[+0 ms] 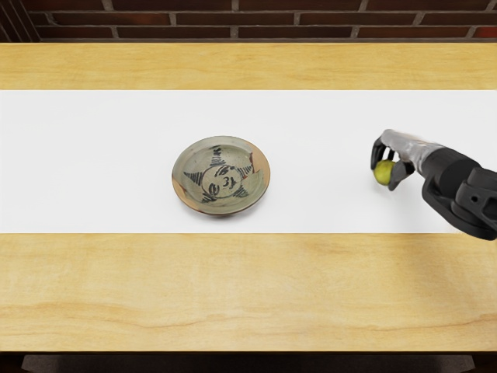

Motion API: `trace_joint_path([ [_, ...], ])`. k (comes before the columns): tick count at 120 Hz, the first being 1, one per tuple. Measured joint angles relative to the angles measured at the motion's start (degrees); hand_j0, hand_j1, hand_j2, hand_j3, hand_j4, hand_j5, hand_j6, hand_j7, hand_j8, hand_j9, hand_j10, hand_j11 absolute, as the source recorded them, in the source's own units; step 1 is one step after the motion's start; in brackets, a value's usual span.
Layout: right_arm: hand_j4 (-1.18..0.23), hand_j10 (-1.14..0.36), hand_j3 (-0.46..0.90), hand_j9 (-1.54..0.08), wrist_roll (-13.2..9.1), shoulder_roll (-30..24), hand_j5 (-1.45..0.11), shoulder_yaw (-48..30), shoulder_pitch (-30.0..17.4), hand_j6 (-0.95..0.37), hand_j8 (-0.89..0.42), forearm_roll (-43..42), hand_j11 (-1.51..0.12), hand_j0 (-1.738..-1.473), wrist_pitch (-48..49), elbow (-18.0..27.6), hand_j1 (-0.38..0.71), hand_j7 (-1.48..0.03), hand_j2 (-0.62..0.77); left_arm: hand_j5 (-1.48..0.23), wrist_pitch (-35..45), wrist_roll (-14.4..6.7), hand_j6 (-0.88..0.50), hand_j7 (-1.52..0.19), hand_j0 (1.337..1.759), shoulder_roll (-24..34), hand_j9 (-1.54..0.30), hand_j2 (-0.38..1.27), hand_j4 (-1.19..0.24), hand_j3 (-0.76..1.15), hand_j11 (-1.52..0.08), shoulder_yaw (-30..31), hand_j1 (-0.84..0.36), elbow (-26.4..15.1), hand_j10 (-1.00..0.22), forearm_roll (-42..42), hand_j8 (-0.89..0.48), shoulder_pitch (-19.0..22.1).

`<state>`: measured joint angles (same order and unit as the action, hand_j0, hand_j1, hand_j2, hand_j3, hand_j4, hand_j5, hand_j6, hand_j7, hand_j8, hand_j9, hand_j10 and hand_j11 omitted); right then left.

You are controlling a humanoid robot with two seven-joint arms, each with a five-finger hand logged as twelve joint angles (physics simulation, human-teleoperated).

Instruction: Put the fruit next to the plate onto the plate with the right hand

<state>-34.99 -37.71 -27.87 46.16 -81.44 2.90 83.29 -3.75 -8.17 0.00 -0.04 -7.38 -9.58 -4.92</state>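
The fruit, small, round and yellow-green, sits on the right side of the scene, well apart from the plate. Only part of its skin shows, because the right hand is wrapped around it. The dark fingers curl over the top and down the far side of the fruit, and another dark digit crosses it on the side nearer the arm. The hand is therefore closed on the fruit in a narrow grasp. Whether the fruit rests on the surface or is raised slightly off it cannot be told from this view.

The right arm enters from the right edge. A silver-grey wrist section leads to the hand, and a bulkier black section lies behind it.

The plate lies near the middle of the scene. It is a shallow, grey-green dish with a brownish rim and dark painted strokes radiating from its centre, and nothing rests on it.

Both the plate and the hand with the fruit are over a broad white runner that crosses the light wooden table from side to side. Beyond the far edge of the table a brick wall shows.
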Motion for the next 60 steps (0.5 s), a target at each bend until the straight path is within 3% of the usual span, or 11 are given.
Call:
trace_joint_path([
  [11, -0.79, -0.8, 0.0, -1.14, 0.01, 0.05, -1.15, 0.02, 0.94, -0.45, -0.41, 0.58, -1.14, -1.657, 0.57, 0.02, 0.33, -1.08, 0.54, -0.03, 0.0, 0.0, -0.02, -0.03, 1.658, 0.0, -0.03, 0.0, -0.02, 0.0, -0.03, 0.01, 0.32, 0.0, -0.02, 0.0, -0.02, 0.0],
  [60, -0.8, -0.82, 0.0, -1.18, -0.01, 2.99, -1.23, 0.23, 5.37, -0.41, -0.36, 1.83, -1.19, -1.658, 3.85, 0.02, 0.38, -1.11, 0.59, -0.03, -0.01, 0.0, -0.02, -0.03, 1.658, 0.0, -0.03, 0.0, -0.02, 0.0, -0.03, 0.03, 0.32, 0.0, -0.02, 0.0, -0.02, 0.0],
])
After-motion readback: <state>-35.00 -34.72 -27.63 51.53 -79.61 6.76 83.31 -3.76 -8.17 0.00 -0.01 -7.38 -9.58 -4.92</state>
